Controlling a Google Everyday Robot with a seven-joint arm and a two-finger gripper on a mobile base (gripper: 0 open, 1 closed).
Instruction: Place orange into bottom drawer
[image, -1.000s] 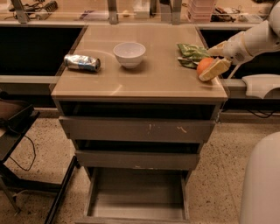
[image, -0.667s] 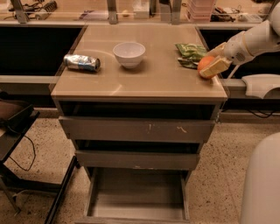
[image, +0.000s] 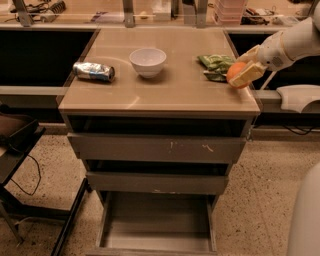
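The orange (image: 234, 72) is held in my gripper (image: 242, 75) just above the right part of the cabinet top, next to the green snack bag (image: 216, 65). The gripper's pale fingers (image: 248, 76) are shut on the fruit, and my white arm (image: 292, 45) reaches in from the right. The bottom drawer (image: 157, 225) is pulled out and open at the foot of the cabinet, its flat floor bare. It lies well below and to the left of the gripper.
A white bowl (image: 148, 61) and a crushed can (image: 94, 71) lie on the cabinet top (image: 160, 95). Two upper drawers (image: 160, 147) are slightly open. A dark stand with cables (image: 20, 165) is at the left. A white robot body (image: 305, 220) is at the right.
The gripper has lifted the orange slightly up, off the cabinet top. The green snack bag has shifted a little to the left and front.
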